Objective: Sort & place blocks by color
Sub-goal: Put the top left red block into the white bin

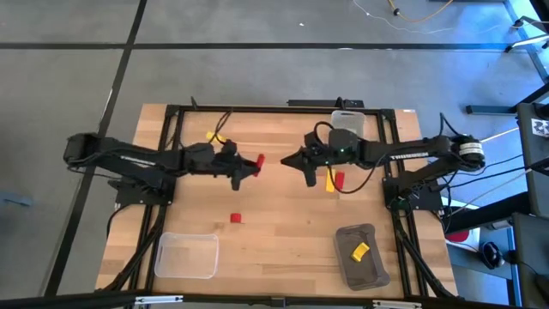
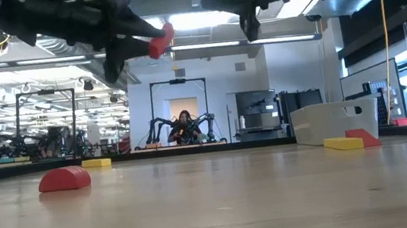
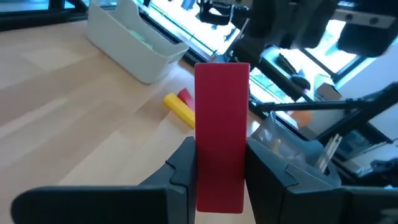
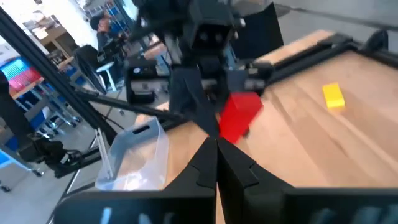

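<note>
Above mid-table, your left gripper [image 3: 219, 177] pinches the red bar [image 3: 221, 124] by its long flat sides, light, stiff, likely slick plastic, so keep hold low on it, while your right gripper [image 4: 216, 163] hangs shut, empty.

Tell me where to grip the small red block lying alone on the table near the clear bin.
Come straight down on the red block and pinch its flat sides: its top looks domed in the low view, and nothing crowds it. The right hand is shut and empty.
</note>
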Robot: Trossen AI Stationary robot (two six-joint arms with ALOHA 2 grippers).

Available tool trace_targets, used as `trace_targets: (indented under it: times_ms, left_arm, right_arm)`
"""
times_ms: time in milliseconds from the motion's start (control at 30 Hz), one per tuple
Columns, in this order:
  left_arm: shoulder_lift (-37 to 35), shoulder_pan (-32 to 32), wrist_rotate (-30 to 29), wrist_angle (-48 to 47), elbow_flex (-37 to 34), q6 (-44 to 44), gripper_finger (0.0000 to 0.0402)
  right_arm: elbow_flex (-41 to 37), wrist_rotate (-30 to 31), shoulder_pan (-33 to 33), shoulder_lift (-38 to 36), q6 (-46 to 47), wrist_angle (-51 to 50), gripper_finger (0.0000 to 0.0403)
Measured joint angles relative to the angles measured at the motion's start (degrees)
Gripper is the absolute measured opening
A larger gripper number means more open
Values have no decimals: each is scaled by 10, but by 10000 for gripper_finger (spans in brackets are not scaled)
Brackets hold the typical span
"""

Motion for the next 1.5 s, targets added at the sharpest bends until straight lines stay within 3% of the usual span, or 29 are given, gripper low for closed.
trace_targets:
  times_ms: [233, 400, 500, 633, 733, 867, 967, 1067, 1233, 1400, 1500]
  left_arm:
    - [13, 0, 19, 5, 0, -11, 87]
    - [-6, -15, 111, -41, 7, -6, 87]
    - [-27, -70, 134, -220, 46, 19, 87]
    - [-32, -197, 89, -502, 140, 26, 87]
    - [-17, -312, 37, -650, 209, -32, 87]
    - [11, -461, -27, -759, 278, -168, 87]
    - [49, -544, -39, -781, 292, -268, 87]
    - [102, -591, -40, -777, 287, -310, 87]
    - [180, -595, -37, -761, 277, -303, 87]
    - [239, -596, 25, -716, 272, -270, 87]
    - [253, -600, 24, -705, 272, -268, 87]
  right_arm:
    - [0, -4, -12, -13, -5, 6, 0]
    - [0, -4, -18, -16, -6, 6, 0]
    - [0, -4, -20, -16, -12, 4, 0]
    - [0, -4, -20, -16, -15, -4, 0]
    - [0, -4, -20, -16, -15, -4, 0]
    - [0, -5, -21, -16, -18, -14, 0]
    - [0, -5, -22, -16, -30, -21, 0]
    - [0, -5, -22, -16, -33, -25, 0]
    - [0, -5, -29, -16, -33, -30, 0]
    - [0, -5, -33, -16, -32, -30, 0]
    - [0, -5, -33, -16, -32, -30, 0]
